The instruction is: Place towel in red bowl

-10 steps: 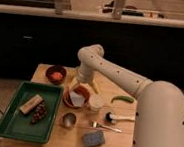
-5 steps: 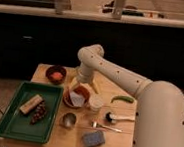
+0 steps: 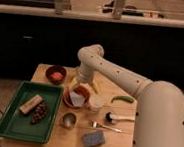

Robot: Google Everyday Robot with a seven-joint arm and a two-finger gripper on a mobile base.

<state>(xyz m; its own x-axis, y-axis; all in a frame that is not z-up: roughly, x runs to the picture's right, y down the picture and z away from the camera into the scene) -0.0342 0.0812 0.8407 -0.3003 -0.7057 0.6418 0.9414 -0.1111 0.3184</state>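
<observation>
Gripper: the pale two-finger gripper (image 3: 82, 86) hangs at the end of the white arm (image 3: 120, 76), low over the back of the red round bowl (image 3: 87, 93), pointing down at it.
Grip: it is open and has hold of nothing.
Towel: the white cloth towel (image 3: 74, 98) lies in the red round bowl, bunched at its left front side and standing up above the rim, just below the gripper.
Bowl's place: near the middle of the light wooden worktop (image 3: 44, 72), just right of the green rectangular tray (image 3: 11, 124).
Beside the bowl: a small white cup (image 3: 96, 103) touches or nearly touches its right edge; a small metal cup (image 3: 69, 119) stands in front of it.
Tray contents: a tan oblong block (image 3: 31, 104) and a dark clustered heap (image 3: 40, 113), side by side.
Back left: a dark red bowl with something orange inside (image 3: 55, 74).
Right: a curved green pod (image 3: 121, 99).
Front: a blue-grey sponge (image 3: 93, 138) near the worktop's edge.
</observation>
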